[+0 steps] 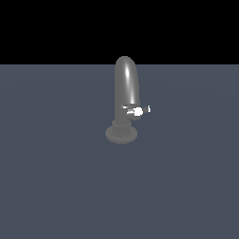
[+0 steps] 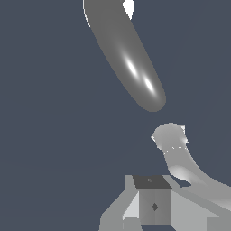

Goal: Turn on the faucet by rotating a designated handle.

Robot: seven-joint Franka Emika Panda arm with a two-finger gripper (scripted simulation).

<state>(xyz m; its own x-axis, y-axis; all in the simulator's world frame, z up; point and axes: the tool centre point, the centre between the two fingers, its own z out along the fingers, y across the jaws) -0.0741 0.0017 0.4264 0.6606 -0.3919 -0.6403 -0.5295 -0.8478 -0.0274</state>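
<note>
standing upright on floor [image 1: 56,186], faucet [image 1: 126,84]; handle [image 1: 139,110] juts sideways; claw [image 2: 153,205] possibly open.

There was one faucet [image 1: 126,88] at the floor's center, and one handle [image 1: 138,111] jutted from its stem toward three o'clock in the exterior view. One gripper [image 2: 153,205] showed in the wrist view.

1. Both renders are dim and flat; the slate-blue floor [image 1: 56,186] is evenly lit, with a pure black band above it in the exterior view.
2. No cast shadows show under the faucet [image 1: 126,93].
3. Glare: a soft white streak runs down the spout; the wrist view shows two bright spots on it.
4. The handle [image 1: 139,110] tip is blown out white.
5. Edges are sharp, without blur or distortion.
</note>
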